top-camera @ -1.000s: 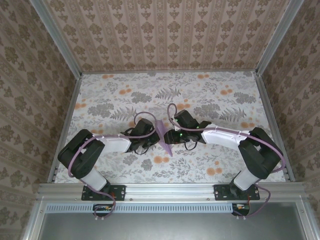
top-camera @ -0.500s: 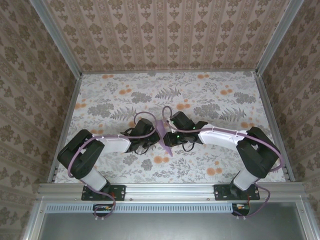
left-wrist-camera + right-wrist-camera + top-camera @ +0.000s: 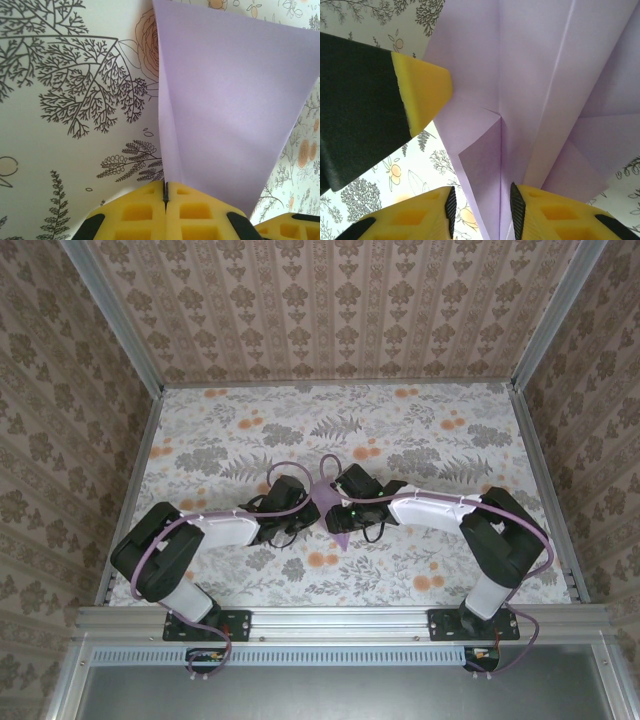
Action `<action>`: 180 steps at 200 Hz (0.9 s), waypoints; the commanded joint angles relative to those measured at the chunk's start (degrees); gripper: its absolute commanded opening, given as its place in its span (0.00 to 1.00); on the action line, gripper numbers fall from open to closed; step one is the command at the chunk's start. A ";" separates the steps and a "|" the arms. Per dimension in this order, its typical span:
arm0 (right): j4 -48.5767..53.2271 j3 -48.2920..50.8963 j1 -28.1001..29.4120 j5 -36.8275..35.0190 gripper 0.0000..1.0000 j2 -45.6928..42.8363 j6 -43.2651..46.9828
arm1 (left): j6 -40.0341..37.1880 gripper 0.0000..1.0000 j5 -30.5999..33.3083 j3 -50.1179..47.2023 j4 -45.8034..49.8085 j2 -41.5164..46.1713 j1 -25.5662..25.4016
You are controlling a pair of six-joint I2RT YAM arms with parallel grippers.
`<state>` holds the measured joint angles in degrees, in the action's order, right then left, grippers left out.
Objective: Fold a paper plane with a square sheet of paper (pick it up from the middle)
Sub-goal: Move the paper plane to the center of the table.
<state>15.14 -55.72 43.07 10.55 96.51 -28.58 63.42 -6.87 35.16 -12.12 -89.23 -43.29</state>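
Lilac paper (image 3: 225, 100) is pinched tight between the pads of the left tool (image 3: 165, 200), its jaws fully closed on one edge, and the sheet fans out ahead of the fingertips. Facing it, the right tool (image 3: 482, 207) stands partly open, its pads straddling a centre crease without visibly clamping it. Beyond both lies the flowered worktop (image 3: 60, 140). My worry is that closing off the crease would crush in a stray fold, and tugging against the left grip could tear the sheet.

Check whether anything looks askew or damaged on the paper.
Nothing stands out. The creased lilac paper is held off the tablecloth, the left tool shut on its edge; the right tool stands open around a fold.
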 commanded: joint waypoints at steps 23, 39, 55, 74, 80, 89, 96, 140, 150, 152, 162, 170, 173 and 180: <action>3.24 -1.37 0.32 -5.68 0.44 -3.70 -0.43 | -0.22 0.00 -0.06 0.35 0.99 1.12 0.49; 4.55 -2.00 0.30 -7.83 0.48 -3.14 -0.52 | -0.22 0.00 -0.13 0.35 0.96 1.12 0.45; 5.44 -2.36 0.24 -9.28 0.50 -2.63 -0.89 | -0.16 0.00 -0.16 0.26 0.96 1.08 0.51; 5.40 -2.50 0.24 -8.95 0.54 -1.82 -0.82 | -0.14 0.00 -0.18 0.26 0.87 1.08 0.49; 5.17 -2.54 0.18 -8.01 0.55 -1.44 -0.58 | -0.14 0.00 -0.16 0.26 0.87 1.08 0.52; 5.01 -2.96 0.25 -5.59 0.54 -0.74 -0.02 | -0.14 0.00 -0.16 0.26 0.87 1.14 0.54; 4.56 -3.28 0.18 -3.80 0.52 -0.10 0.27 | -0.22 0.00 -0.18 0.26 0.87 1.13 0.45; 3.29 -3.06 0.18 -0.96 0.41 0.91 0.01 | -0.05 0.00 -0.16 0.08 0.87 1.24 0.51; 3.43 -3.20 0.24 -0.97 0.41 1.20 0.01 | -0.08 0.00 -0.20 -0.05 0.86 1.19 0.52; 3.42 -3.24 0.23 -0.97 0.41 1.26 -0.03 | -0.10 0.00 -0.17 -0.01 0.87 1.21 0.49; 3.56 -3.33 0.25 -0.97 0.41 1.74 0.01 | -0.05 0.00 -0.16 -0.01 0.82 1.18 0.49; 3.58 -3.34 0.18 -0.84 0.41 2.09 -0.01 | -0.05 0.00 -0.24 -0.01 0.79 1.29 0.57; 3.46 -3.34 0.19 -0.73 0.41 2.18 -0.06 | -0.05 0.00 -0.26 0.00 0.85 1.28 0.51; 3.41 -3.45 0.25 -0.49 0.41 2.50 0.00 | -0.05 0.00 -0.29 0.00 0.79 1.33 0.49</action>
<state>18.04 -57.67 43.07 8.58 97.30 -28.67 63.40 -6.87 35.16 -12.03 -89.23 -43.03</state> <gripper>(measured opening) 0.412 0.048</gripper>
